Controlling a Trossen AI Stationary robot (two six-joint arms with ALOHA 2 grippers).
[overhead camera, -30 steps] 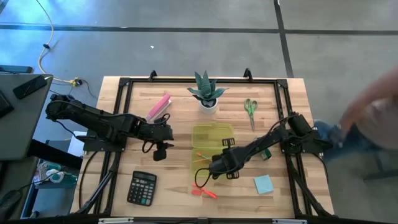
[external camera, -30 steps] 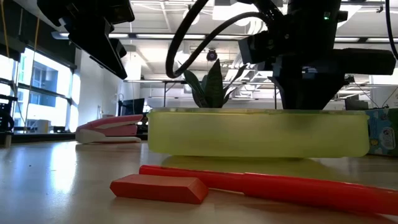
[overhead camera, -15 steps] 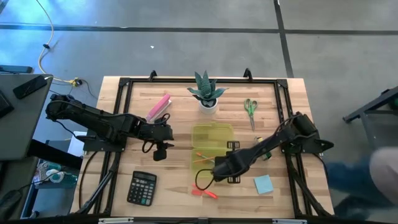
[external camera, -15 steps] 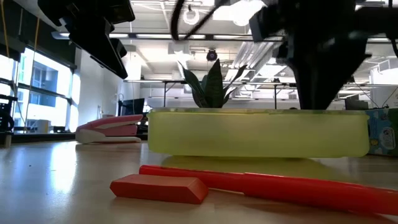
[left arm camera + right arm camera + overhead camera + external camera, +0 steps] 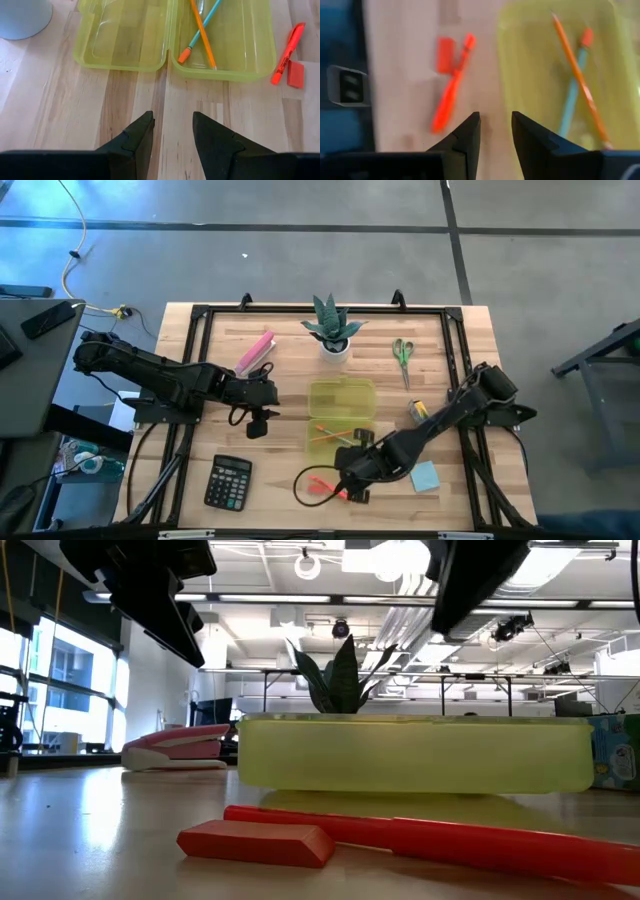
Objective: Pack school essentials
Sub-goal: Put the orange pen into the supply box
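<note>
An open yellow-green case [image 5: 340, 412] lies mid-table with an orange pencil [image 5: 201, 31] and a green-blue pencil [image 5: 204, 26] in its near half. A red-orange pen [image 5: 322, 485] and a small red block [image 5: 445, 55] lie on the wood just near of the case. My right gripper [image 5: 495, 120] is open and empty, hovering above the pen, by the case's near edge; it also shows in the high view [image 5: 345, 483]. My left gripper [image 5: 173, 117] [image 5: 258, 423] is open and empty, left of the case. Green-handled scissors [image 5: 402, 355], a green/yellow block [image 5: 418, 412] and a light-blue note pad [image 5: 424, 476] lie to the right.
A potted plant [image 5: 332, 330] stands behind the case, a pink oblong bar [image 5: 255, 352] at the far left, a black calculator [image 5: 228, 482] at the near left. A black frame [image 5: 200, 315] runs round the table top.
My right gripper has gone from over the case's near half toward the table's near edge and now hangs above the red-orange pen. The green/yellow block, which the right arm covered before, now shows. A person at the right has left the view.
</note>
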